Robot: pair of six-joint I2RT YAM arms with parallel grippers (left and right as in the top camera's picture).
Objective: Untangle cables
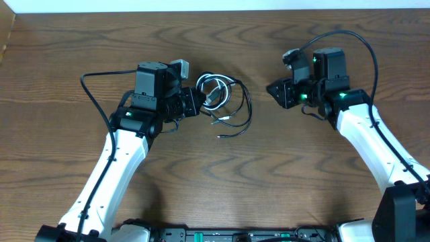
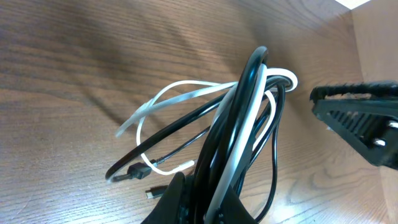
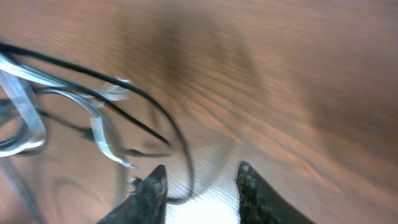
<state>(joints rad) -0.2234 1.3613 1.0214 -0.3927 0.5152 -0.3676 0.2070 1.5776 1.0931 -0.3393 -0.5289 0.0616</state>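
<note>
**Left hand grips the cable bundle**

The left hand (image 1: 190, 103) is clamped on the tangled black and white cables (image 1: 225, 101), mid-tabletop (image 1: 67, 54). The right hand (image 1: 279, 91) hovers beside them, fingers (image 3: 149, 190) parted, holding nothing.

The right wrist view is motion-blurred, smearing the cables (image 3: 93, 118), whose loops run off its left edge.

Tangled black and white cables (image 1: 225, 101)
</note>
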